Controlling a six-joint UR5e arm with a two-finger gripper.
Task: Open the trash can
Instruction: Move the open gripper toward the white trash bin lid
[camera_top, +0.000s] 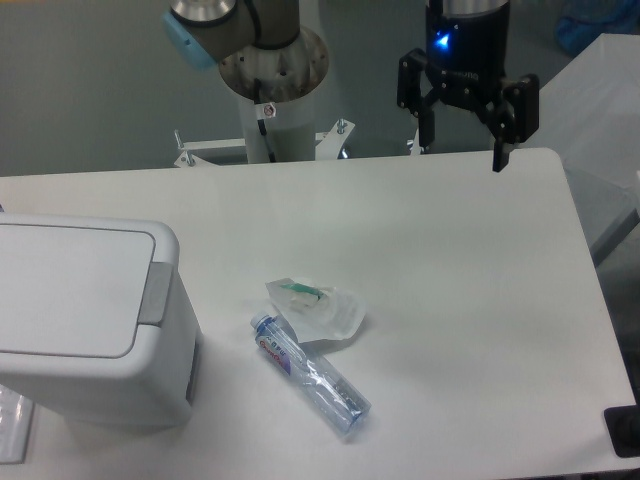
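Note:
The trash can (85, 320) is a large boxy white bin at the left of the table, with a flat white lid lying shut and a grey push tab (154, 295) on its right edge. My gripper (462, 150) hangs at the far right end of the table, high above the surface and far from the bin. Its two black fingers (498, 152) stand apart and hold nothing.
A clear plastic bottle (310, 375) with a blue cap lies on its side near the table's middle front. A clear plastic packet (315, 305) with a green item lies just behind it. The robot base (270, 70) stands behind the table's far edge.

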